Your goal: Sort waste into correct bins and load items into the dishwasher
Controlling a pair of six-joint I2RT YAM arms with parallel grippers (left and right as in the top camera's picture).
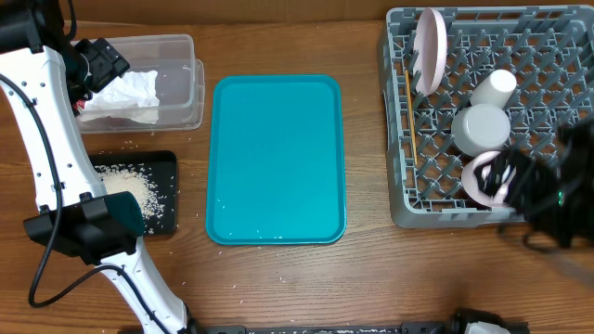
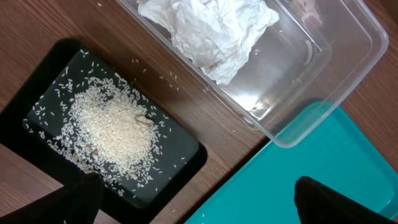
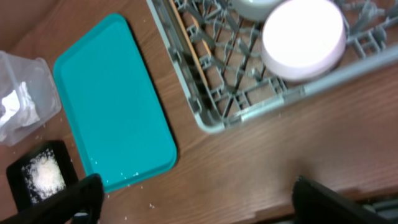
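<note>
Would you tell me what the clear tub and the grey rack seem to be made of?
Clear tub: likely glossy plastic, see-through with bright glints. Grey rack: probably matte moulded plastic, given its uniform grid and pegs.

Table (image 1: 278,288), teal tray (image 1: 276,158), black tray (image 1: 165,211), tub (image 1: 182,54), rack (image 1: 397,167)

Place: robotics lab bench, staged as a dish-clearing station.
Surface: wood-grain table (image 1: 278,288).
Apparatus: white robot arm (image 1: 37,121) with loose black cable (image 1: 37,278) at the table edge.
Props: grey dish rack (image 1: 427,218), teal tray (image 1: 276,158), clear tub (image 1: 176,42), black tray (image 1: 165,167), set directly on the table.
</note>
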